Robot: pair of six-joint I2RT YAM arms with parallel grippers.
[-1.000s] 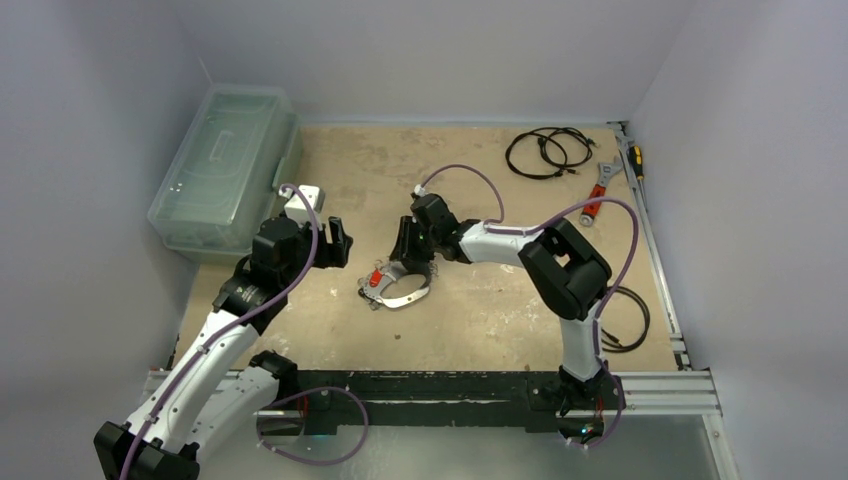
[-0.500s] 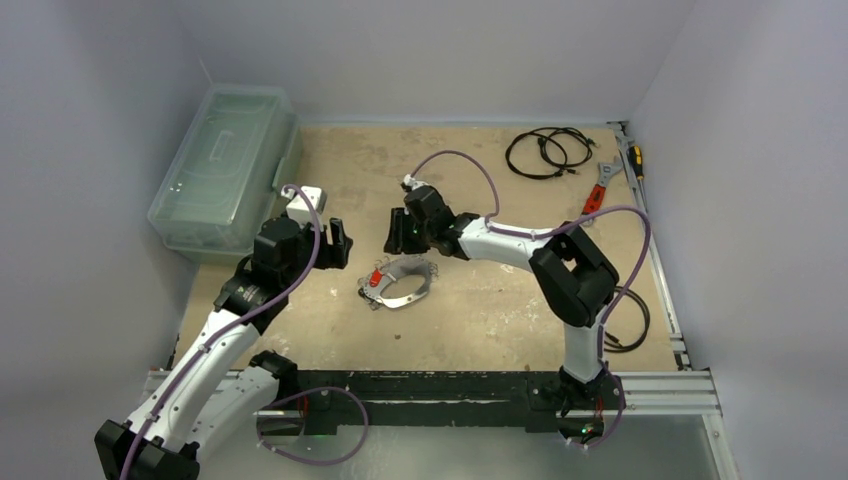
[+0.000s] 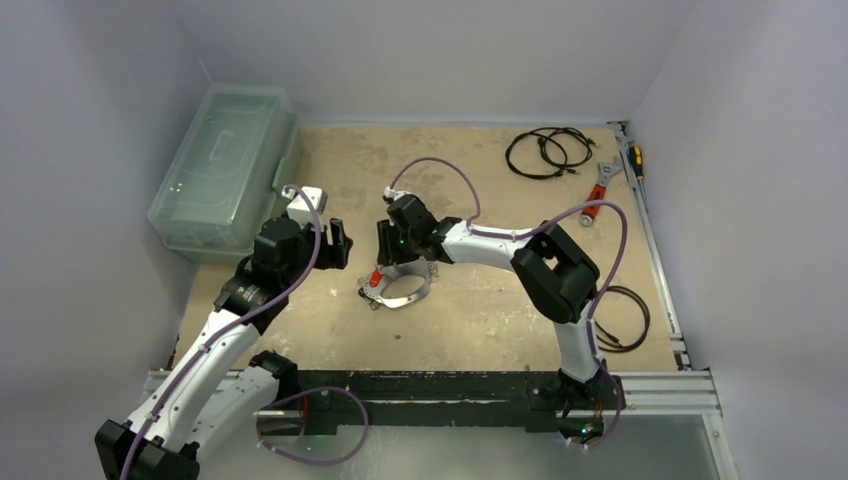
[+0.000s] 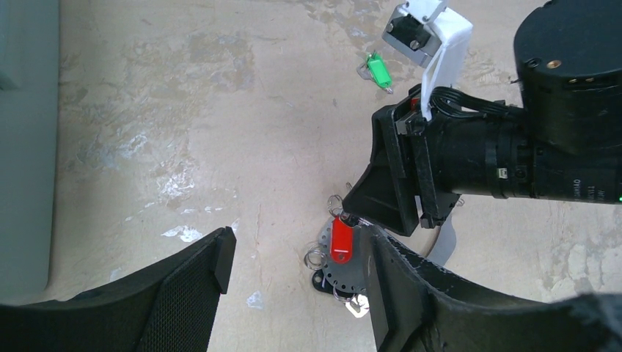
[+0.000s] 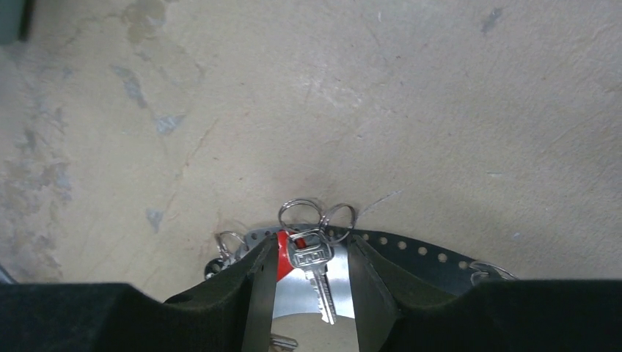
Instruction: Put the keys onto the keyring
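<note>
Red-tagged key (image 5: pixel 312 264) lies on the rim of the keyring (image 3: pixel 402 292), which sits flat mid-surface (image 3: pixel 480 310). Right claw (image 5: pixel 314 248) is down over it, fingers a little apart with the key between them — pinching or merely straddling, cannot tell. Left claw (image 4: pixel 297 253) is spread wide, empty, hovering just beside the hoop. Green-tagged key (image 4: pixel 378 70) is loose on the surface, well apart. Step in hand, I judge: working the red key onto a split ring (image 5: pixel 301 213). Next calls for a firm pinch and the left claw steadying the hoop — the ring's gap is fine.
</note>
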